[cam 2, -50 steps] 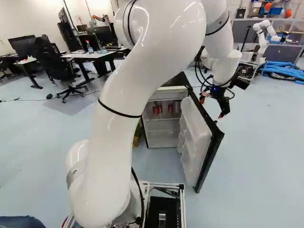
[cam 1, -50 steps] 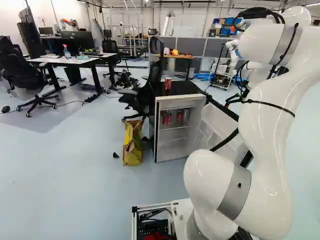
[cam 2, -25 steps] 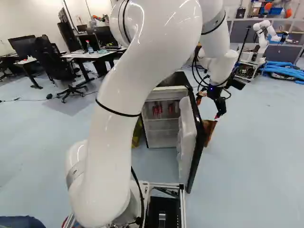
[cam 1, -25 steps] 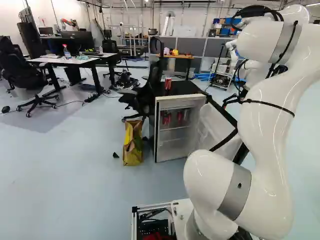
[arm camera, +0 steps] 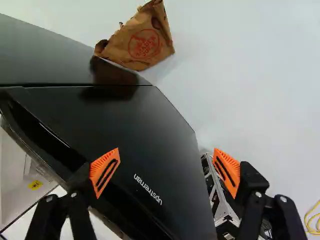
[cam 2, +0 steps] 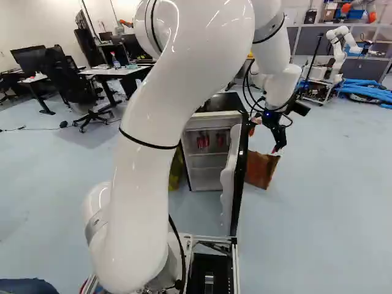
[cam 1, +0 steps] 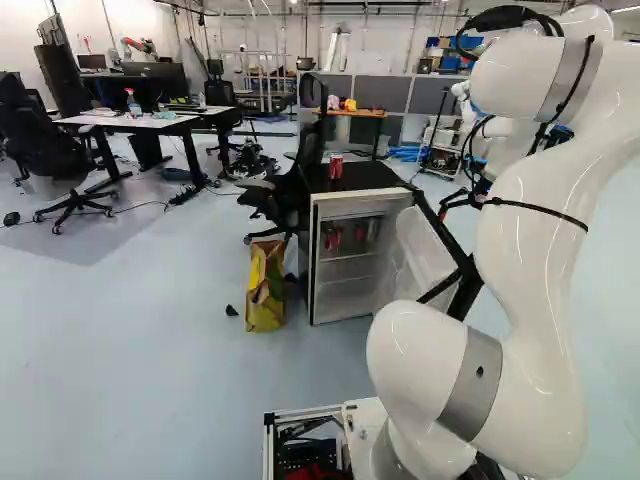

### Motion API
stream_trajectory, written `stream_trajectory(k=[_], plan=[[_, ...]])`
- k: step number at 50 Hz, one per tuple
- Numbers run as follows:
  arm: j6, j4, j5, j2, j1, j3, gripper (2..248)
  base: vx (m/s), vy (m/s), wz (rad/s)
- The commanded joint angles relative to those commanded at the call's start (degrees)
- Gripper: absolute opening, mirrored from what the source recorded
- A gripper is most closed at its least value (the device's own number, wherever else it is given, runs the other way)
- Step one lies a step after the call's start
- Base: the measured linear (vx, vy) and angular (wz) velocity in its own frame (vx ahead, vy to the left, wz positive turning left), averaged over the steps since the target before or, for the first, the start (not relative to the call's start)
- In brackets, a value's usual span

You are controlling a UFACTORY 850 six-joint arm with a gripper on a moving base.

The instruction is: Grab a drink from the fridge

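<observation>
Some red cans (cam 1: 333, 238) stand inside the open fridge (cam 1: 343, 272).

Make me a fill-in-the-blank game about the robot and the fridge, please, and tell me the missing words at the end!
1. The door of the small black fridge is not shut, it is ____.
2. The shiny metal can standing on top of the fridge is mostly the colour ____.
3. The black two-fingered claw has pads that are the colour ____.

Missing words: open; red; orange.
</observation>
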Motion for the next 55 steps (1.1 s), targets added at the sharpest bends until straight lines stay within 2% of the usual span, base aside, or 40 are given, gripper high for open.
stream_trajectory(k=[55], plan=[[0.0,0.0,0.0,3.4,4.1,5.1,247,0.0,0.0,0.0]])
